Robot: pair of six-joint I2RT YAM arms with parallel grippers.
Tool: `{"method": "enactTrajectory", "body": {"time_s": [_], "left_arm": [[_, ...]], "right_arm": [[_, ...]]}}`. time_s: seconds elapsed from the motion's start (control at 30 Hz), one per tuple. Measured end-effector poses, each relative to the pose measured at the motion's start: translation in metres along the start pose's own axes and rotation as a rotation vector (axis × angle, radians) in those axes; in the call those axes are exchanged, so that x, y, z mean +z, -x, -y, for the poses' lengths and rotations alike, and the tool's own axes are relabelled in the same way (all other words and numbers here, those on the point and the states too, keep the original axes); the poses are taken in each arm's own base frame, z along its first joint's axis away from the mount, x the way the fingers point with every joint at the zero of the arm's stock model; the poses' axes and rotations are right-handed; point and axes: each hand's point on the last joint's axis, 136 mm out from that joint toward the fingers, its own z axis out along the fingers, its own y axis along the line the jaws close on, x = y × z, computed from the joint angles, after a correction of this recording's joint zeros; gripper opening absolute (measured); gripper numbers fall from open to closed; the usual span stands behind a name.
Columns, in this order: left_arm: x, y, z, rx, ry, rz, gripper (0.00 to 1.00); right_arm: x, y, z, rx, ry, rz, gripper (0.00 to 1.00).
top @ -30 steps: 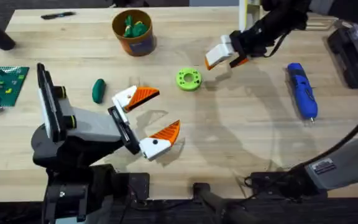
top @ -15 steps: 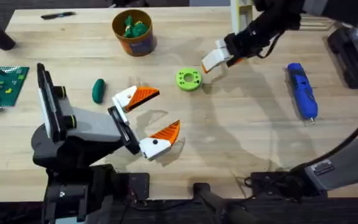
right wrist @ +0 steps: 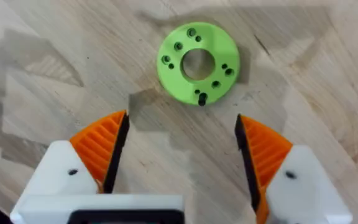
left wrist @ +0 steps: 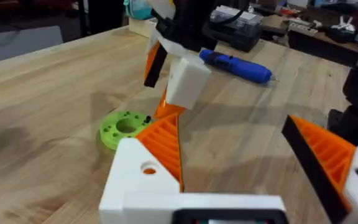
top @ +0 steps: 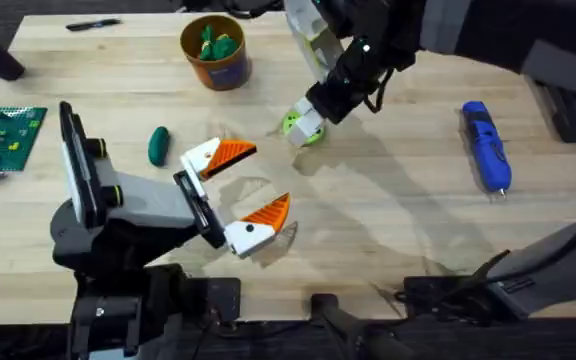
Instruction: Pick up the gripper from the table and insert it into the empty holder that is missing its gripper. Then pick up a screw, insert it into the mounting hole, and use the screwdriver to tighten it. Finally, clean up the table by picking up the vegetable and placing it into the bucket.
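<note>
Right gripper (right wrist: 179, 155) open, empty, hovering just short of the green disc (right wrist: 198, 61). Left gripper (top: 240, 188) open, idle. Vegetable (top: 158, 145) beside it on table, not yet bucketed; bucket (top: 215, 52) beyond.

The bright blue cylindrical powered screwdriver (top: 486, 146) lies flat on the wooden table, thin metal tip toward the near edge. Well to its left, the small dark green oval toy vegetable (top: 158, 145) lies below the round orange-brown, blue-banded bucket (top: 215, 53).
</note>
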Motion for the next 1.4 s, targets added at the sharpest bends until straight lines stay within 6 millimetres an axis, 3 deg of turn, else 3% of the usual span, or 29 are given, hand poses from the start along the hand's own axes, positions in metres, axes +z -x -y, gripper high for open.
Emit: {"method": "enactTrajectory", "body": {"time_s": [0.47, 1.13, 1.4], "left_arm": [[0.000, 0.000, 0.000, 0.000, 0.000, 0.000, 0.986], [0.000, 0.000, 0.000, 0.000, 0.000, 0.000, 0.985], [0.000, 0.000, 0.000, 0.000, 0.000, 0.000, 0.986]], "right_arm": [[0.022, -0.005, 0.010, 0.011, -0.021, -0.049, 0.948], [0.023, 0.005, 0.014, 0.012, -0.032, -0.010, 0.906], [0.036, 0.001, 0.015, 0.017, -0.026, -0.039, 0.903]]}}
